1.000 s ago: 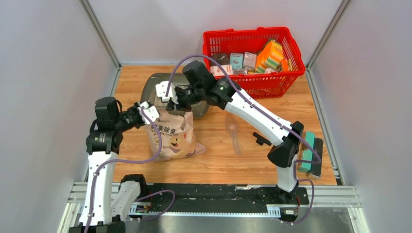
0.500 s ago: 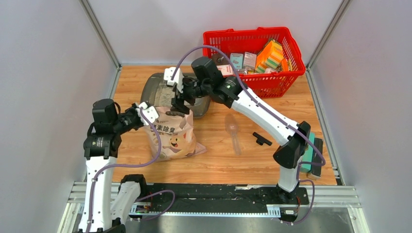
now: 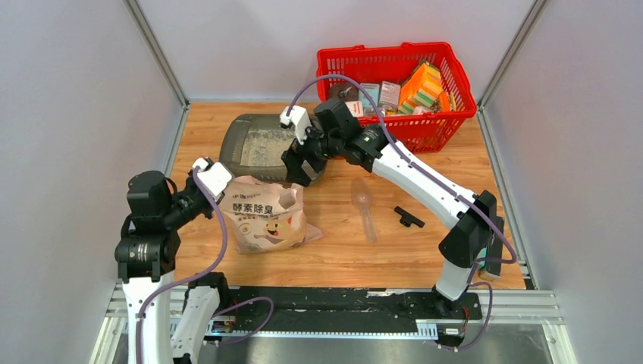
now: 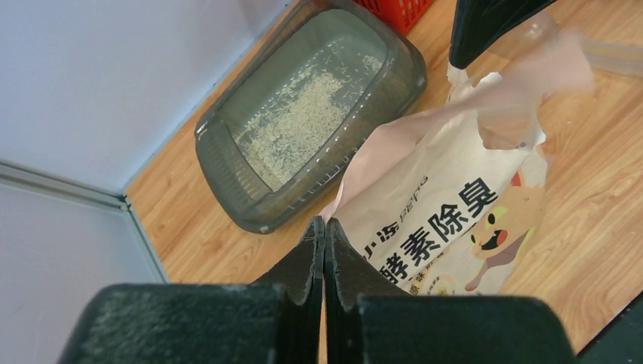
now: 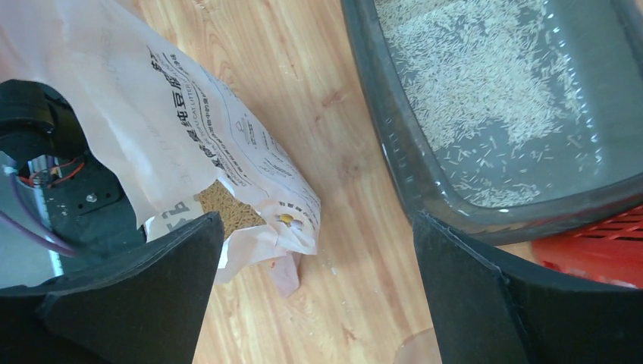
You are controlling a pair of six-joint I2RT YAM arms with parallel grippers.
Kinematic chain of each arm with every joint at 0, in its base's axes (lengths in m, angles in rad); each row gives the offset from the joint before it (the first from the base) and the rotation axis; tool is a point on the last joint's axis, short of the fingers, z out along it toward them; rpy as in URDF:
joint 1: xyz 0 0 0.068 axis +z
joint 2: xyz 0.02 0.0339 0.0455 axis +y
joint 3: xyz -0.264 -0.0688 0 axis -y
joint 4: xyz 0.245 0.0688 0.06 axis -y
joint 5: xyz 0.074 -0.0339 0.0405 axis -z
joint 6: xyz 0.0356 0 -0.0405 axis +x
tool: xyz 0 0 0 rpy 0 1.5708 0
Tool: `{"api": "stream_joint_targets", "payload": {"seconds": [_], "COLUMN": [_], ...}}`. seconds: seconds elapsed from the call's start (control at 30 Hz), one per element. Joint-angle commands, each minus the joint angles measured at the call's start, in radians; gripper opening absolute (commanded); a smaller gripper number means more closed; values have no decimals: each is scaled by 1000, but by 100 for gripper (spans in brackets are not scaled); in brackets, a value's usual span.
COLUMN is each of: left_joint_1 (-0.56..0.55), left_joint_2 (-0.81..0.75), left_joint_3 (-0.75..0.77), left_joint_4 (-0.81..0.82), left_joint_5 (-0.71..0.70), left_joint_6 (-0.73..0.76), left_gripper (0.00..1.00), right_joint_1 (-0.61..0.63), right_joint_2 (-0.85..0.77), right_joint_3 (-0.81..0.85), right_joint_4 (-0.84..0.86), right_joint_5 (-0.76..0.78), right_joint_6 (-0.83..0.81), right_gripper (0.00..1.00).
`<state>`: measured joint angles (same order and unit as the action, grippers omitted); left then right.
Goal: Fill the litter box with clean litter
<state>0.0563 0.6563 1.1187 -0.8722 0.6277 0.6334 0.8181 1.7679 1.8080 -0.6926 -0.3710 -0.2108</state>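
Observation:
The dark grey litter box (image 3: 230, 145) sits at the back left with a thin layer of pale litter (image 3: 262, 145) on its floor (image 4: 292, 129) (image 5: 485, 83). Just in front of it the pinkish-cream litter bag (image 3: 265, 216) (image 4: 447, 220) leans over, its torn mouth (image 5: 227, 205) showing granules. At the bag's upper left corner my left gripper (image 3: 214, 180) (image 4: 324, 227) is shut, pinching the bag's edge. My right gripper (image 3: 302, 161) (image 5: 317, 227) hangs wide open above the gap between bag and box, holding nothing.
A red mesh basket (image 3: 455, 72) full of packets stands at the back right. On the wood right of the bag lie a translucent pink scoop (image 3: 364, 206) and a small black part (image 3: 408, 218). A green and black block (image 3: 485, 243) rests by the right edge.
My right gripper let go of the bag's top, opened wide and moved lower and to the right. My left gripper shut on the bag's edge and rose a little.

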Motion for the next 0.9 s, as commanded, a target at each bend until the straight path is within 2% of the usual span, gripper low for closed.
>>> {"api": "stream_joint_targets", "payload": {"seconds": [0.0, 0.1, 0.33, 0.53, 0.7, 0.87], "left_joint_1": [-1, -3, -3, -3, -3, -3], "left_joint_2": [-52, -76, -109, -132, -141, -135], "left_joint_3": [-10, -37, -43, -59, -91, -92], "left_joint_4": [55, 87, 150, 190, 216, 225], "left_joint_5": [3, 1, -20, -40, -48, -51], "left_joint_6": [-138, -181, -302, -348, -322, -317], "left_gripper": [0, 0, 0, 0, 0, 0], "right_joint_1": [10, 19, 49, 113, 119, 121], "right_joint_2": [31, 59, 208, 211, 166, 153], "right_joint_3": [82, 105, 345, 367, 336, 379], "right_joint_4": [-73, -129, -390, -444, -426, -412], "right_joint_5": [-8, 39, 110, 176, 262, 219], "right_joint_6": [73, 120, 205, 176, 188, 140], "right_gripper": [100, 100, 100, 100, 100, 100]}}
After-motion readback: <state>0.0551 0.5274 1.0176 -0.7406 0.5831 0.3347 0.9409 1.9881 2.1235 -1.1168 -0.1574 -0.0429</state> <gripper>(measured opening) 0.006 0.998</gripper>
